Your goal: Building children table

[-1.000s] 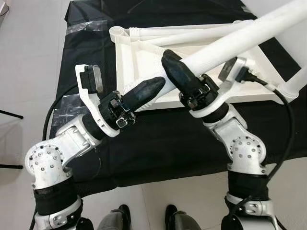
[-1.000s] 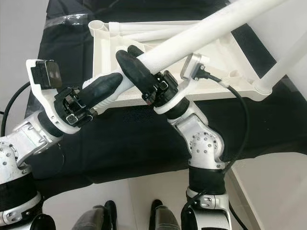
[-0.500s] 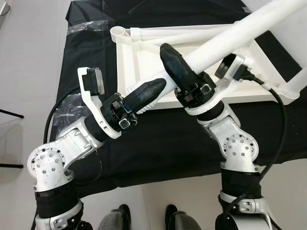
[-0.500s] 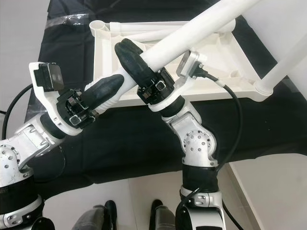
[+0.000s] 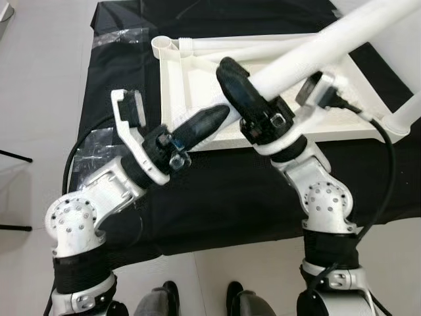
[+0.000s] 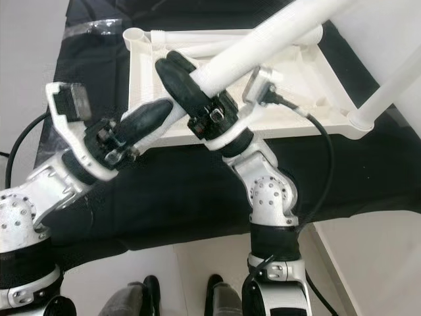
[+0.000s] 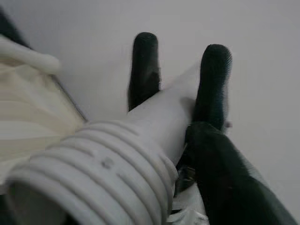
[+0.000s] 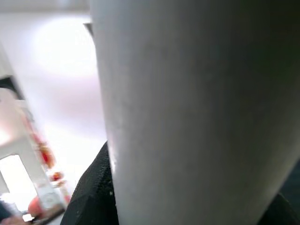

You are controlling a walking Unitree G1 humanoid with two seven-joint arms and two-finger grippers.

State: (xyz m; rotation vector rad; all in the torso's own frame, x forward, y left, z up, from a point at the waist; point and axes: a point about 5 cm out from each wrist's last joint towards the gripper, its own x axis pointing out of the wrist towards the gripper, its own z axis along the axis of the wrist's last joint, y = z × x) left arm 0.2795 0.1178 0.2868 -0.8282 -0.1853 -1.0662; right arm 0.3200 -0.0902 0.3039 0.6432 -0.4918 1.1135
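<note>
- The step in hand looks like fitting a leg to the table: the white tabletop [image 5: 197, 85] lies upside down on a black cloth [image 5: 217, 191], and a long white table leg [image 5: 329, 46] is held slanted above it.
- The right gripper [image 5: 240, 89] has its black fingers closed around the leg's shaft, a little way up from the near end; the far end rises toward the upper right.
- The left gripper [image 5: 200, 125] sits at the leg's lower, ribbed end [image 7: 101, 171]. In the left wrist view its two fingers [image 7: 145, 65] lie on either side of the shaft, closed on it.
- Another leg [image 5: 408, 112] already stands at the tabletop's right near corner.
- An open round socket [image 5: 161, 45] shows at the far left corner of the frame, well apart from the ribbed end.
- The next move probably calls for both arms to swing the ribbed end toward a free socket and bring the leg upright over it.
- The likely difficulty is alignment: the leg is long, so a small tilt at the grip may throw the end off the socket.
</note>
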